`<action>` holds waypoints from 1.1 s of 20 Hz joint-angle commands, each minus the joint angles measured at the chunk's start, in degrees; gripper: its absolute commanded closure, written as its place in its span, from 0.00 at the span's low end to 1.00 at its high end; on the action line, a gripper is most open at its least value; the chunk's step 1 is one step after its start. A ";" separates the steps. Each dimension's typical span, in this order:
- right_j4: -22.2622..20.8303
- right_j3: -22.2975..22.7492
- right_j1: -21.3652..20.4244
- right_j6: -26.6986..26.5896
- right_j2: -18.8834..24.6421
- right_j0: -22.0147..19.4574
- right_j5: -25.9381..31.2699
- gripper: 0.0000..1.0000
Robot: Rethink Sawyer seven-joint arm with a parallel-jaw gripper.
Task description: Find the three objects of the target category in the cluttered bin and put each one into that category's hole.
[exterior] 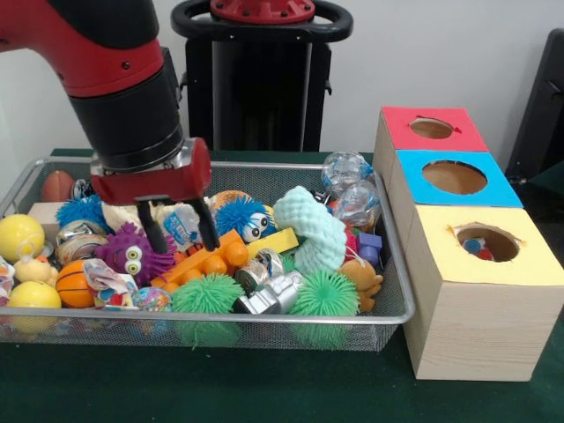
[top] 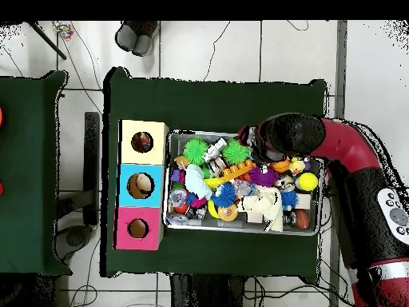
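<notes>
We see a red and black arm (exterior: pixel 123 70) over a silver mesh bin (exterior: pixel 264 328). Inside lie two green spiky balls (exterior: pixel 208 295), a purple spiky toy (exterior: pixel 132 253) and yellow balls (exterior: pixel 19 236). The box (exterior: pixel 471 256) tops are red, blue and yellow.

No writing can be read anywhere. The crumpled wrapper (exterior: pixel 107 284), at nine o'clock in the bin (exterior: pixel 388 264), shows only blurred print.
</notes>
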 commanded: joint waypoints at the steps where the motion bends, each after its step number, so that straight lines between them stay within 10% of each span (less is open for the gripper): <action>1: -4.01 -5.35 3.69 -16.59 1.51 1.13 3.98 0.00; 15: -6.69 10.04 -1.88 -3.41 -0.45 3.48 -10.51 0.00; 22: -8.30 14.14 1.83 -0.60 -3.45 4.61 -16.77 0.00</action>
